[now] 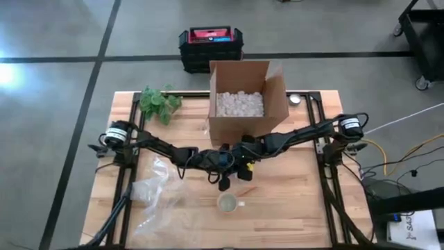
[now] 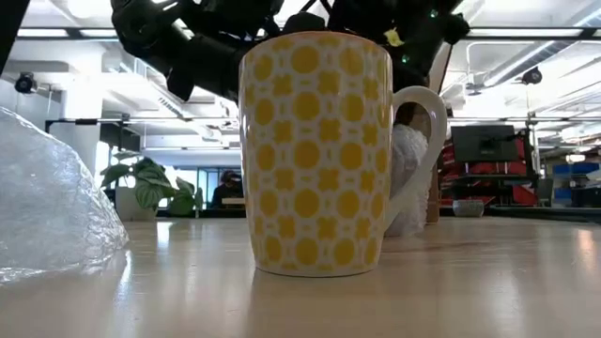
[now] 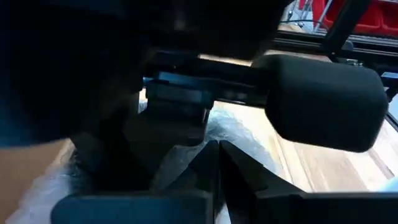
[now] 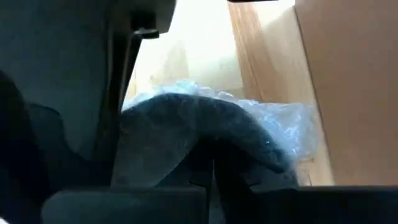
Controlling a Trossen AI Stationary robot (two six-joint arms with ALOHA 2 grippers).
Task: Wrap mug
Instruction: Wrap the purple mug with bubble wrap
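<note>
Spanning wooden table (image 1: 291, 201), both arms meeting mid-table just in front of cardboard box (image 1: 244, 104) holding packing peanuts. Clear bubble wrap (image 1: 156, 194) lying crumpled at table's left-front. Mug (image 2: 319, 155) standing upright near front centre, white with yellow dot-and-cross pattern, handle pointing right in low view. Left gripper (image 1: 211, 161) and right gripper (image 1: 239, 163) hovering together behind mug; jaw opening: cannot tell for either.

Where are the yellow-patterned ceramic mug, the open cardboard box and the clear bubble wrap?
Yellow-patterned ceramic mug (image 2: 315, 155): low view, its side wall.
Open cardboard box (image 1: 244, 128): high view, front wall.
Clear bubble wrap (image 1: 154, 194): high view, its middle.
</note>
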